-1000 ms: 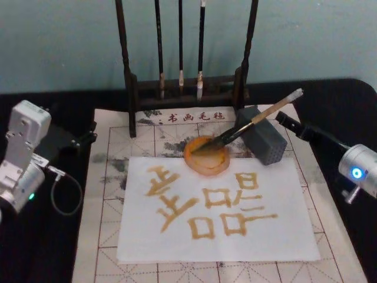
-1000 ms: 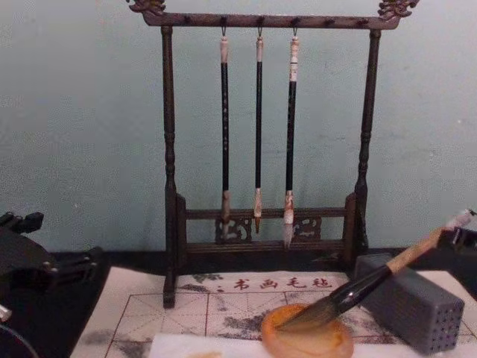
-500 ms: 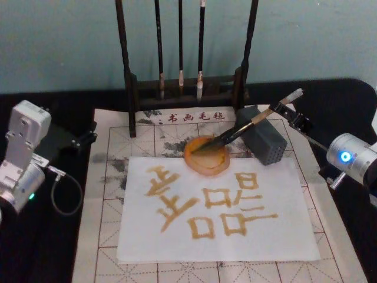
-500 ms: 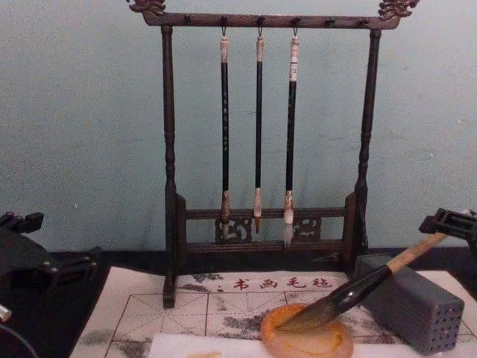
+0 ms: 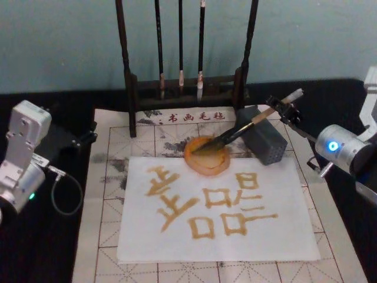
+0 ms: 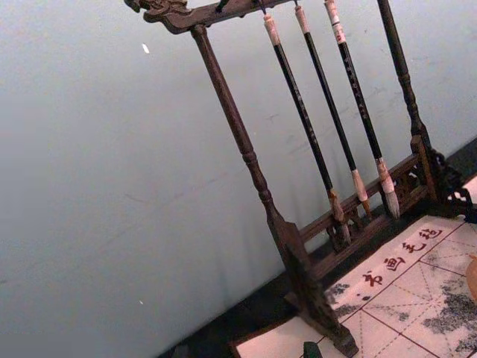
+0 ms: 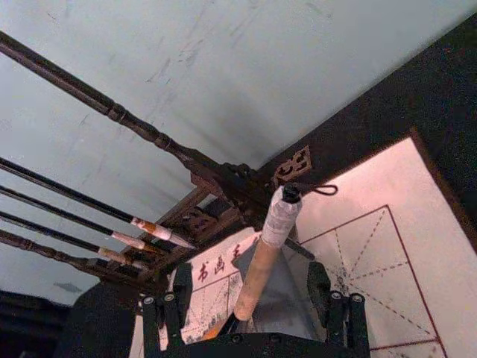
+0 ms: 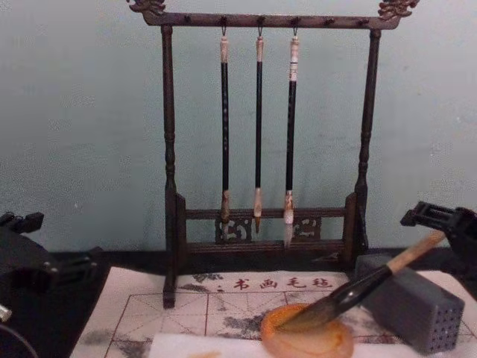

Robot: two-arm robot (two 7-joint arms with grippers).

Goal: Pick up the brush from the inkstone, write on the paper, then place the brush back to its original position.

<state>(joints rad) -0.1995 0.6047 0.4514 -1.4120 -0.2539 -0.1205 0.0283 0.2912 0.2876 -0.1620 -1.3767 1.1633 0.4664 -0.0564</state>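
Observation:
The brush lies slanted, its bristles in the orange inkstone and its tan shaft leaning on a grey block. My right gripper is open at the shaft's upper end. In the right wrist view the shaft runs between the two spread fingers without being pinched. The chest view shows the right gripper at the brush's upper end, well to the right of the inkstone. The white paper carries golden-brown characters. My left gripper is parked at the far left.
A dark wooden rack with three thin hanging brushes stands behind the inkstone. A beige grid mat with red characters lies under the paper. Black table surface lies on both sides of the mat.
My right gripper has moved in from the right toward the brush's upper end and now straddles the shaft. Brush, inkstone and left arm have not moved.

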